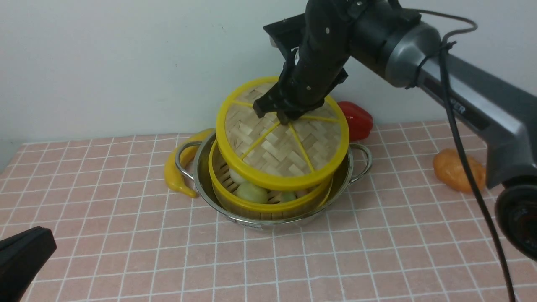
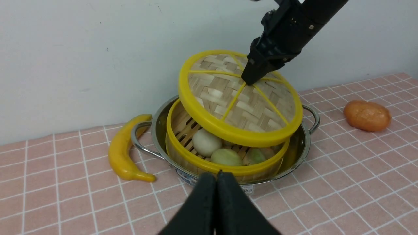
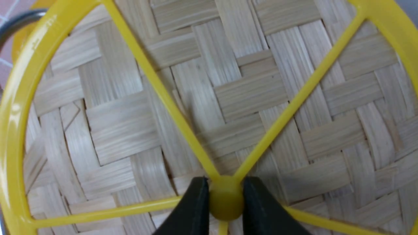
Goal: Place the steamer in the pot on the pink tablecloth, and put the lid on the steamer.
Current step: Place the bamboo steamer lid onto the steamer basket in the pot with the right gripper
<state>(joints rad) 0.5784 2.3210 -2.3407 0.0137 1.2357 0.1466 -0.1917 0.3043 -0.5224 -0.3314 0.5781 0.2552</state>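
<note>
The woven-bamboo lid (image 1: 272, 155), yellow-rimmed and yellow-spoked, hangs tilted above the steamer (image 1: 260, 205) in the pot (image 1: 348, 172). The right gripper (image 3: 226, 199) pinches its hub; the left gripper (image 2: 216, 195) is pressed together.

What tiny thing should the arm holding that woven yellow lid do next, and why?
Probably level the lid and ease it straight down. The right hand pinches its hub, but the lid hangs tilted over the steamer, which already sits in the pot.
</note>
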